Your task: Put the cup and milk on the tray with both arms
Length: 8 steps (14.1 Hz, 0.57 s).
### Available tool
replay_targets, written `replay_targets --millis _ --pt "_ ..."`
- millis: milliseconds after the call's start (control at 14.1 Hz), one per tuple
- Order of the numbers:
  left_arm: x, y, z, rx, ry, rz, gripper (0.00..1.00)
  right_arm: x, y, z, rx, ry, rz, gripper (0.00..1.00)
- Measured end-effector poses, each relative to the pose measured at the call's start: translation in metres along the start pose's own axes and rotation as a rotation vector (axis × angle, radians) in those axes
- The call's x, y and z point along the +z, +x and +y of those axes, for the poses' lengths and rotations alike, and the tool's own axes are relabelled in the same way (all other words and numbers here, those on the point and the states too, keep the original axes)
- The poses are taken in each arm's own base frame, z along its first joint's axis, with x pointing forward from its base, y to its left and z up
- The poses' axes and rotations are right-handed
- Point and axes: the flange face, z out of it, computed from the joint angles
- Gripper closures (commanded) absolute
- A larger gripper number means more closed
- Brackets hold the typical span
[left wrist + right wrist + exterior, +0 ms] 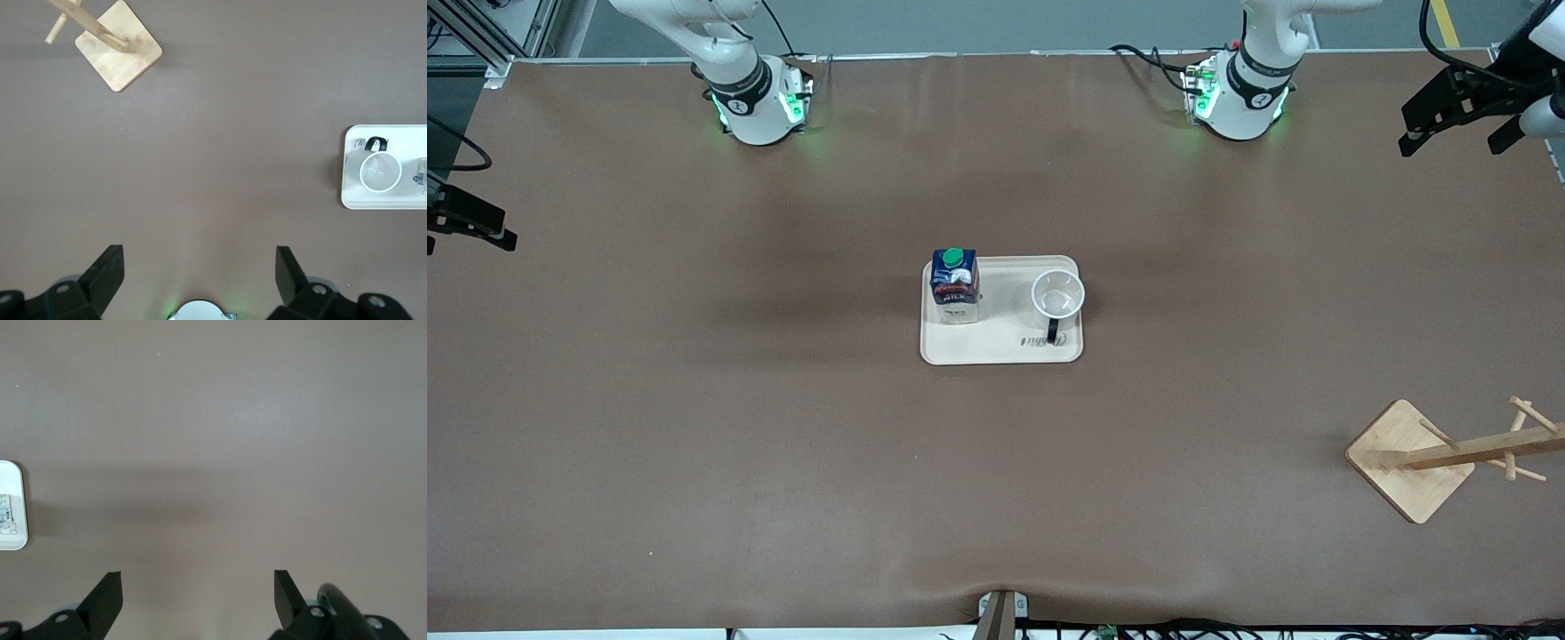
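Observation:
The cream tray (1000,348) lies in the middle of the table. The dark-blue milk carton (954,284) with its green cap stands upright on the tray's end toward the right arm. The white cup (1058,295) stands upright on the end toward the left arm, its black handle pointing toward the front camera. My left gripper (1449,142) is open and empty, up at the left arm's end of the table. My right gripper (467,233) is open and empty at the right arm's end. The left wrist view shows the left gripper (200,260), the cup (380,171) and the tray (373,200). The right wrist view shows the right gripper (198,583) and a tray corner (12,472).
A wooden peg stand (1409,458) stands upright on its square base near the front camera at the left arm's end; it also shows in the left wrist view (119,53). The two green-lit arm bases (760,102) stand along the table's edge farthest from the front camera.

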Motion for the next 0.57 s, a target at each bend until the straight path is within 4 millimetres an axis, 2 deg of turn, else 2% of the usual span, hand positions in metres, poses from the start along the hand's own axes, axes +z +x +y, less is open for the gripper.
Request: replay_targets --millis 285,569 --pt "-0.002 0.004 -0.001 -0.003 -0.004 0.033 0.00 0.000 -0.005 -0.017 -0.036 -0.031 0.041 0.00" --pt "0.005 0.011 -0.011 -0.023 -0.006 0.054 0.00 0.008 -0.014 -0.014 -0.030 -0.030 0.047 0.00"
